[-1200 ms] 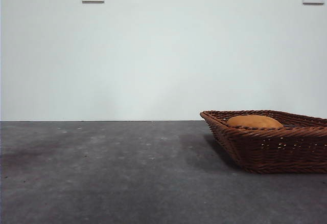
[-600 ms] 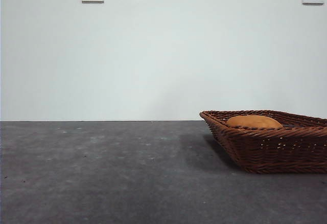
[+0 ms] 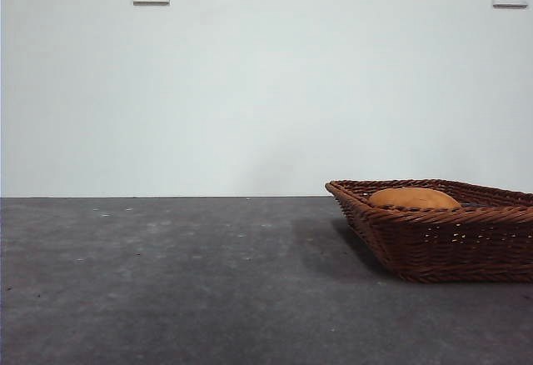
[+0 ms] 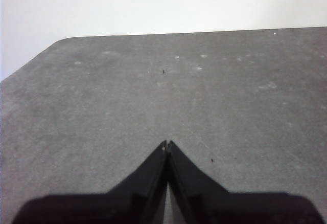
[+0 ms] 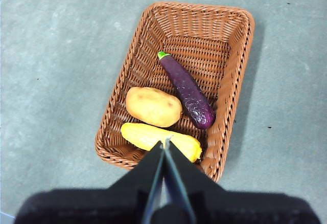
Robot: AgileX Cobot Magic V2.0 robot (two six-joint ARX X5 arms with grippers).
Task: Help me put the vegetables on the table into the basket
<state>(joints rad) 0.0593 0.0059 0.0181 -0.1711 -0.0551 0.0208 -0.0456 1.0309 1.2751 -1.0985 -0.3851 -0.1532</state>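
1. Right gripper [image 5: 166, 142] is seen with jaws pressed together, held above the basket [image 5: 232, 96], over the corn [image 5: 153, 136].
2. Potato [image 5: 153, 106] and eggplant [image 5: 188, 91] are seen inside the basket only from the right wrist; in the front view, only the potato [image 3: 414, 197] shows above the basket's rim.
3. Left gripper [image 4: 167, 144], jaws together, is held over bare table [image 4: 102, 106].

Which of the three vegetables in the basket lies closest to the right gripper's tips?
The yellow cob: in the right wrist view the right gripper hangs directly over it, jaws shut. The potato and the purple eggplant lie farther along the basket.
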